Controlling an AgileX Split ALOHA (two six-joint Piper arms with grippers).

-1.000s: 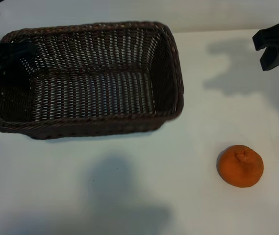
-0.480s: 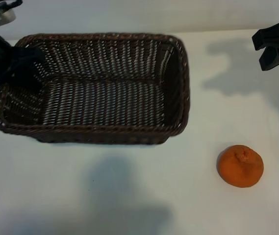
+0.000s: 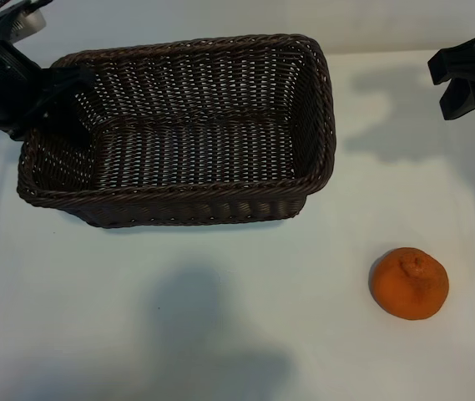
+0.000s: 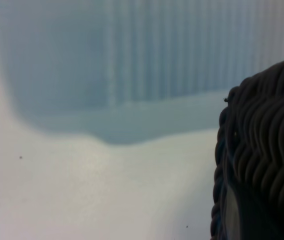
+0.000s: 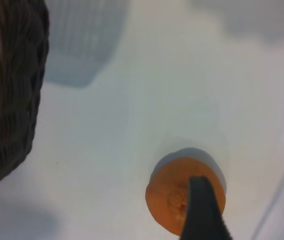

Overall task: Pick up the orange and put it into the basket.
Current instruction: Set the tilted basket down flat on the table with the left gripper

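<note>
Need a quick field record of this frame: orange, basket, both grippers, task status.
orange: on the white table, toward the right front, apart from the basket, untouched
basket: left of centre, nothing inside
left gripper: clamped on the basket's left end wall
right gripper: at the right edge, open, above the table, holding nothing; in its wrist view the orange lies below one finger
task status: orange not yet picked up
</note>
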